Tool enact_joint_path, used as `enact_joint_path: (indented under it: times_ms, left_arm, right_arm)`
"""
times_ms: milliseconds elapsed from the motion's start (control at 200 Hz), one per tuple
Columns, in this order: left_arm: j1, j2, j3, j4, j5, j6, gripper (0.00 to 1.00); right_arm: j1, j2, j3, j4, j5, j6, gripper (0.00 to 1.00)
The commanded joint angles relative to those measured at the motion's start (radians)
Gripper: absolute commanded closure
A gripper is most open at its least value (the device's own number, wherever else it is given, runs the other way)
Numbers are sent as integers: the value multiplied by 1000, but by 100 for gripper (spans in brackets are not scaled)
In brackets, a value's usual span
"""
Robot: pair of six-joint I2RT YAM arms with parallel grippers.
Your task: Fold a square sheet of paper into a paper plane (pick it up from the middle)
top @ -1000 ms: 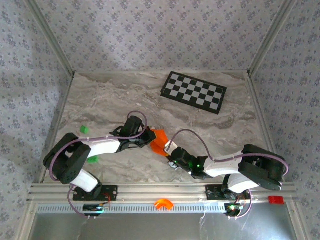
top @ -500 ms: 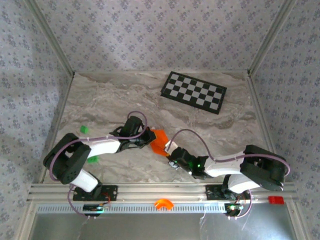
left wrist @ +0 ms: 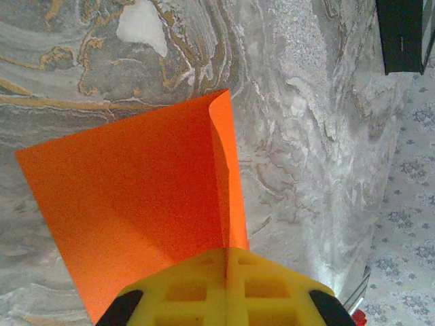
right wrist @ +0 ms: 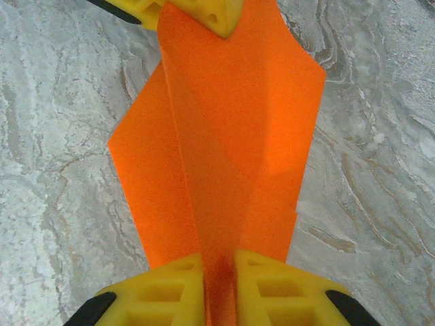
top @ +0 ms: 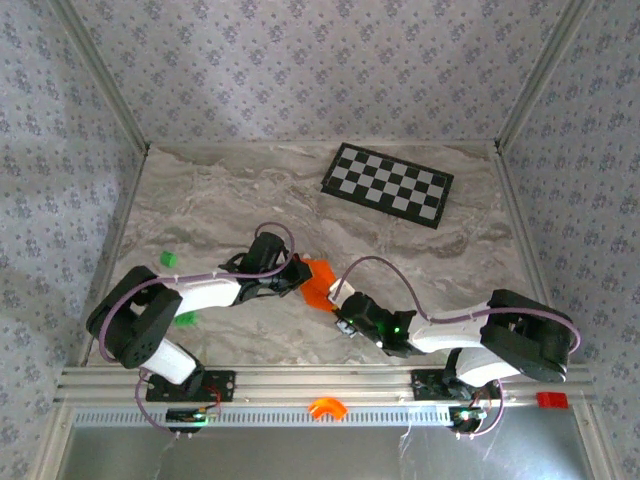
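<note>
Pinched at one end, middle of counter (top: 215, 205): creased square sheet of paper (top: 318, 283). Left jaws pressed together on left end, right jaws part open around near-right end (checkerboard (top: 388, 184) well apart, far side).

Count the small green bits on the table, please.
2. One green bit lies near the table's left edge, just beyond the left arm; the other green bit lies closer to the bases, beside that arm. More could be hidden under the arms.
</note>
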Motion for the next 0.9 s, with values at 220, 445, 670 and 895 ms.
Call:
enact_joint_path:
  times_ms: [220,445,670,895]
  left_arm:
    - [4,-7,17,9,3,-9,96]
    - [5,-7,16,12,2,-10,96]
    - [5,-7,15,13,2,-10,96]
    - [4,-15,13,5,-7,-13,87]
  right_arm:
    - [-7,15,16,-32,1,7,80]
    - [-8,18,15,-31,0,6,82]
    - [-9,21,17,-23,0,16,87]
    - [-14,24,19,-26,-29,26,94]
